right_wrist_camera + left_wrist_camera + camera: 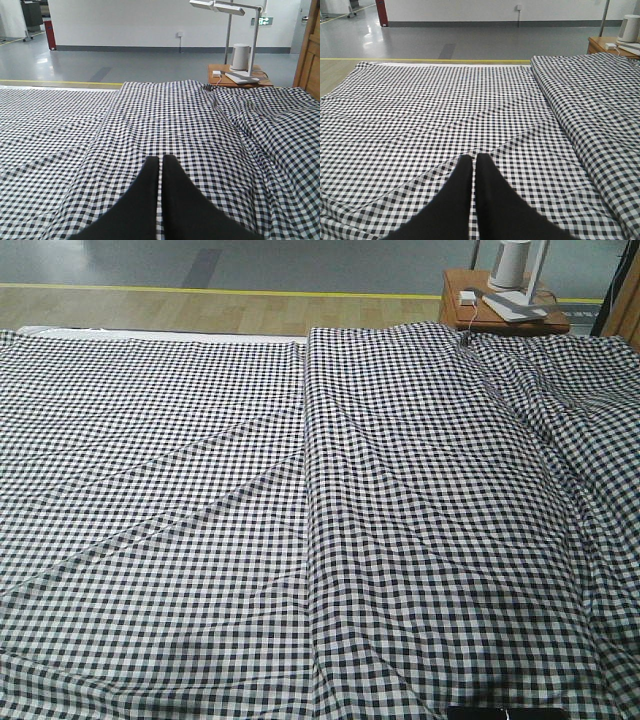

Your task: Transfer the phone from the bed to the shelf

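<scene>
Left gripper (474, 162): fingers pressed together, only a hairline slit between them, nothing held. Right gripper (160, 162): the same, closed on nothing. Both hang over the bed (445, 115), apart from the checked sheet.

Phone: neither wrist view shows it. In the front view a flat black sliver (505, 713) is cut off by the frame edge at 5 o'clock, right of the seam (304, 490). I judge this is probably the phone, but cannot confirm.

At 1 o'clock stands a bedside table (455, 310). A pale wood panel (312, 60) at 2 o'clock may be the shelf; I cannot tell.

Step in hand: the pick has not begun. Next move, by my estimate: open the right jaws, bring them down and back toward the near edge, and confirm the target.
</scene>
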